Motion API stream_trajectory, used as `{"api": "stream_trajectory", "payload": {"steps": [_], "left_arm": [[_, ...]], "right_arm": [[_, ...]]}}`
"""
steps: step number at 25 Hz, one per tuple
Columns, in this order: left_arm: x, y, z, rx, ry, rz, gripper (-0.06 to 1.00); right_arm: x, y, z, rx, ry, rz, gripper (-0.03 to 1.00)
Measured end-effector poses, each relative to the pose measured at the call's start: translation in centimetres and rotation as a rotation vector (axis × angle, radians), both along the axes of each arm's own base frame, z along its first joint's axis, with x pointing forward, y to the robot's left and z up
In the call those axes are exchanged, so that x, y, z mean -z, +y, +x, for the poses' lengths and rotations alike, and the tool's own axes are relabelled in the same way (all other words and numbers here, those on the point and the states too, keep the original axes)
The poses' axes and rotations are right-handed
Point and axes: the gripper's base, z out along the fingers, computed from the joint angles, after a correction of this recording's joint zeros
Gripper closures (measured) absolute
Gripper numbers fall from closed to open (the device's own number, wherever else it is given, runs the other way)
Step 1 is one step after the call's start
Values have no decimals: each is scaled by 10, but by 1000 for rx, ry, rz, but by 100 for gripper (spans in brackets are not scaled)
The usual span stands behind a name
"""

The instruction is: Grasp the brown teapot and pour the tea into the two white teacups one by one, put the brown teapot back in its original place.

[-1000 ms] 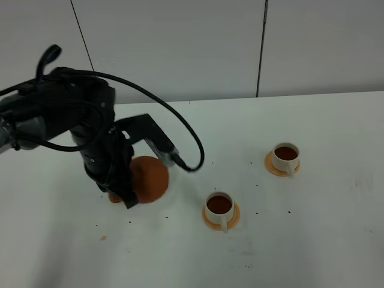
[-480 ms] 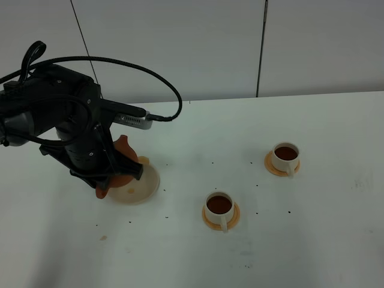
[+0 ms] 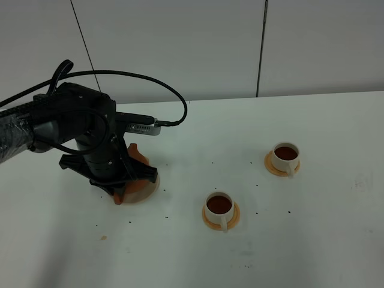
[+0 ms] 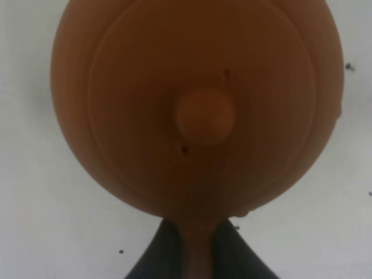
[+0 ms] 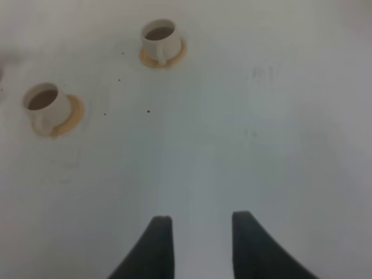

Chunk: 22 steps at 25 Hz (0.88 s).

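Note:
The brown teapot [image 4: 197, 110] fills the left wrist view, upright, seen from above with its knobbed lid. My left gripper [image 4: 197, 235] is shut on its stubby handle. In the high view the left arm hides most of the teapot [image 3: 138, 160], which sits on or just above the cream saucer [image 3: 151, 185]. The two white teacups [image 3: 219, 206] [image 3: 285, 155] stand on orange saucers to the right and hold dark tea. They also show in the right wrist view [image 5: 43, 102] [image 5: 160, 36]. My right gripper [image 5: 200, 241] is open and empty, above bare table well short of the cups.
Small dark specks and a brown stain [image 3: 103, 237] lie on the white table [image 3: 312, 240]. A black cable [image 3: 162, 96] loops above the left arm. A wall runs behind the table.
The left arm has swung the teapot from a tilted, raised pose down and level over the cream saucer. The cups and the right gripper have not moved.

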Motion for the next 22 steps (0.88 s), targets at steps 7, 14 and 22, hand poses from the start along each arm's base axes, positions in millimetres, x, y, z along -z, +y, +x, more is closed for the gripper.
{"api": "stream_trajectory", "payload": {"steps": [7, 14, 22], "left_arm": [[9, -1, 2, 1, 13, 3, 77], [17, -1, 3, 3, 27, 10, 77], [18, -1, 4, 7, 21, 11, 77]], "right_arm": [[0, 0, 0, 0, 0, 0, 72], [0, 0, 0, 0, 0, 0, 72], [0, 0, 0, 0, 0, 0, 72]]}}
